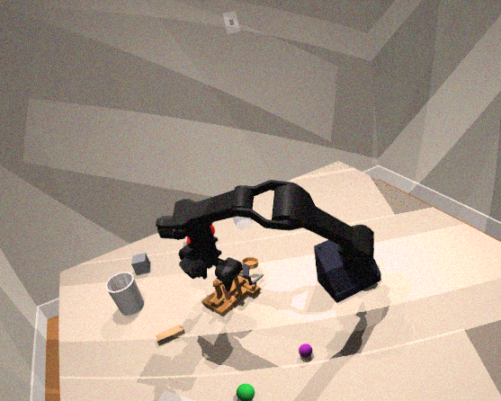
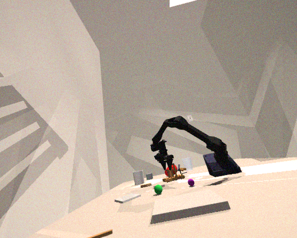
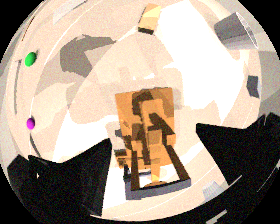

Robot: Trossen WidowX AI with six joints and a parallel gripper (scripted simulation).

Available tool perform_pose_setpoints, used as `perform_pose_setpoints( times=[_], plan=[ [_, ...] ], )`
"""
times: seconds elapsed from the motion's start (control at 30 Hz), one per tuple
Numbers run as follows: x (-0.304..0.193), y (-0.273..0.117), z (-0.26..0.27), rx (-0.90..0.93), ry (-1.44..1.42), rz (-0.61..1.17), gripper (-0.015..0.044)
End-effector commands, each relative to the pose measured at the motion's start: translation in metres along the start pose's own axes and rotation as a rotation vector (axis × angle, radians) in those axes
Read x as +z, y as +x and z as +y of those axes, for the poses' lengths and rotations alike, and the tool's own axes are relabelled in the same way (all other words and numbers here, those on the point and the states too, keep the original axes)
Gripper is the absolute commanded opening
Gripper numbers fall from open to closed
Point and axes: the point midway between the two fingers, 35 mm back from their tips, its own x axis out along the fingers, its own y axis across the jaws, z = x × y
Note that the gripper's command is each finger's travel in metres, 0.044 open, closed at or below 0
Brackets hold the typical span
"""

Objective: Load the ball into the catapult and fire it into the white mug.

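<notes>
The wooden catapult [image 1: 231, 295] [image 2: 174, 178] [image 3: 145, 127] stands on the table, its small round cup [image 1: 250, 262] at the end nearer the arm's base; no ball shows in the cup. My gripper [image 1: 211, 278] [image 2: 167, 168] [image 3: 156, 136] is open and empty, pointing down over the catapult, one finger on each side in the wrist view. A pale grey mug [image 1: 126, 294] [image 2: 138, 177] [image 3: 233, 31] stands upright at the left. A whiter vessel [image 1: 243, 221] [image 2: 187, 163] stands behind the arm. A purple ball [image 1: 305, 350] [image 2: 191, 182] [image 3: 31, 123] and a green ball [image 1: 246, 392] [image 2: 158, 189] [image 3: 30, 59] lie on the table.
A large red ball [image 2: 171, 168] is partly hidden behind the gripper and catapult. A grey cube [image 1: 140, 264] [image 2: 149, 176] [image 3: 253, 86] is near the grey mug. A wooden block [image 1: 170, 334] [image 2: 146, 185] [image 3: 149, 17] lies nearby. A thin pale slab [image 2: 127, 197] and a larger slab [image 2: 190, 212] lie nearer the camera than the green ball.
</notes>
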Motion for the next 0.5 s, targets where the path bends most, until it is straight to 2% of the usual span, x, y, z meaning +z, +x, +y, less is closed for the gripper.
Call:
perform_pose_setpoints(
  times=[0.0,0.47],
  plan=[
    [-0.001,0.006,0.001,0.004,0.006,-0.002,0.0440],
    [-0.001,0.029,0.001,0.005,0.006,-0.002,0.0440]
  ],
)
